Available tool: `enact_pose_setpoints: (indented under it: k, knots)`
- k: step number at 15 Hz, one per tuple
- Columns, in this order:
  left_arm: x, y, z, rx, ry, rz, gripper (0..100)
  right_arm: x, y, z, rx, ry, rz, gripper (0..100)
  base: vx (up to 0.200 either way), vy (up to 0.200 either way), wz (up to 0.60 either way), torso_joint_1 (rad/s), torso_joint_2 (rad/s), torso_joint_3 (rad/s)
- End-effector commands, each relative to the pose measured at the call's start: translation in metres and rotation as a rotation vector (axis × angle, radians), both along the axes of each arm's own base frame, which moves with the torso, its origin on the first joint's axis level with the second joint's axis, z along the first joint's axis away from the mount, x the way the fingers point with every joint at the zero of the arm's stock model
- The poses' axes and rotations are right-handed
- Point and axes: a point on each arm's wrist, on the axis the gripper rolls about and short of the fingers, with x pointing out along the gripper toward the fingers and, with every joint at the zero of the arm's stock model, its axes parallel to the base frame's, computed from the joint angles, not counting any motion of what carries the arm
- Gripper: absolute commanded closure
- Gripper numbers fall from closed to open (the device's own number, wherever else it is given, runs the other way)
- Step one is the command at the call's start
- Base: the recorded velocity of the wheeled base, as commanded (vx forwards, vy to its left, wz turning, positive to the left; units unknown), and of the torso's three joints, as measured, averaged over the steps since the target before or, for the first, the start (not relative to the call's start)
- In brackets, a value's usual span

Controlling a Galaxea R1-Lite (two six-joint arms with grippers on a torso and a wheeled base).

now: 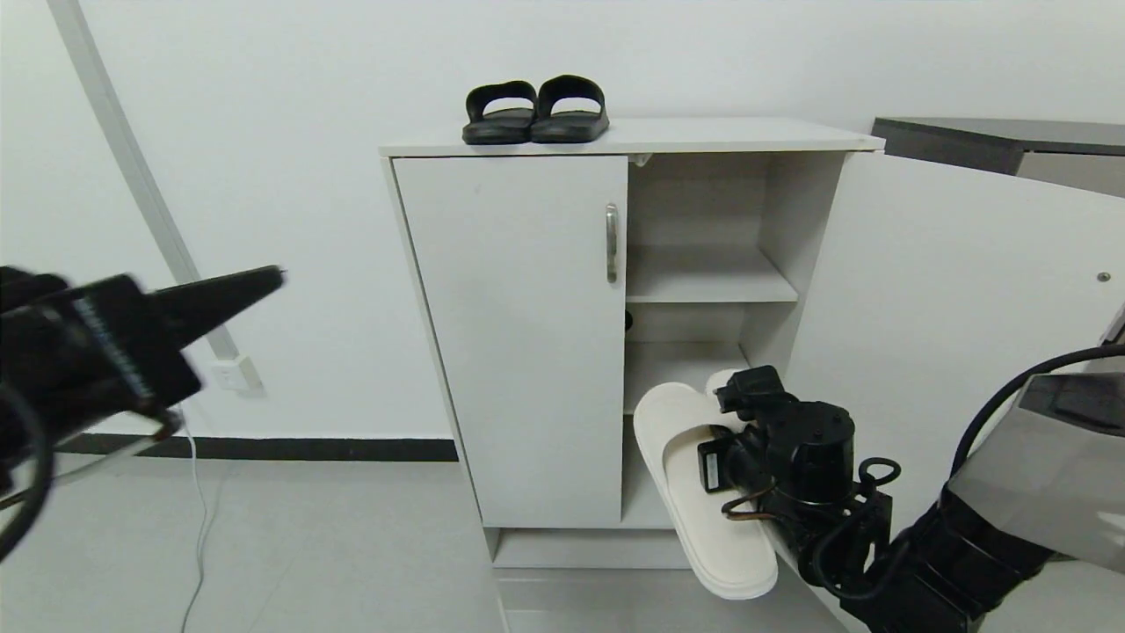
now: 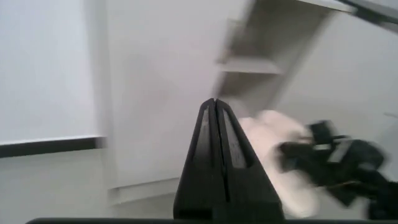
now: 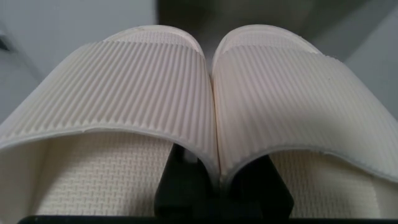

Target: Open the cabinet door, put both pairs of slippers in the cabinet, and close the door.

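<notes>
You're mid-stow: right gripper [image 3: 211,186] clamped on the white slippers [image 1: 703,501], left gripper [image 2: 215,121] pinched shut and empty. Next, ease them into the open cabinet [image 1: 518,352].

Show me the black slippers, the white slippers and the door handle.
black slippers [image 1: 573,88], head view, strap of one slipper.
white slippers [image 1: 729,563], head view, near end of one slipper.
door handle [image 1: 611,243], head view, middle of the bar.

The cabinet [image 1: 510,343] is seen from the head, facing forward and down, from some way back. It is shared with the left wrist view, sighted along the left tool [image 2: 215,106]. The white slippers [image 3: 143,87] are caught close up from the right wrist.
</notes>
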Motion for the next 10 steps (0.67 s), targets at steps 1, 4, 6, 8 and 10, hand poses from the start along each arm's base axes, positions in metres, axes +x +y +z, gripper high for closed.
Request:
enact_pose_setpoints:
  k: [1,4,6,8,10]
  knots:
    - [-0.063,0.044,-0.025,0.050,-0.062,0.256,100,0.009,0.000,-0.007,-0.008,0.004,-0.037,100,0.000,0.000,0.00,0.000,0.00,0.000]
    - [-0.102,0.061,-0.100,0.082,-0.018,0.490,100,0.012,0.001,-0.008,-0.007,0.002,-0.048,100,0.000,0.000,0.00,0.000,0.00,0.000]
    - [-0.124,0.064,-0.133,0.073,-0.053,0.625,100,0.013,-0.001,-0.009,-0.008,0.004,-0.054,100,0.000,0.000,0.00,0.000,0.00,0.000]
    - [-0.137,0.062,-0.160,0.124,-0.077,0.736,100,0.013,-0.001,-0.009,-0.008,0.004,-0.054,100,0.000,0.000,0.00,0.000,0.00,0.000]
    - [-0.140,0.059,-0.180,0.198,-0.102,0.626,100,0.013,0.000,-0.009,-0.009,0.006,-0.053,100,0.000,0.000,0.00,0.000,0.00,0.000]
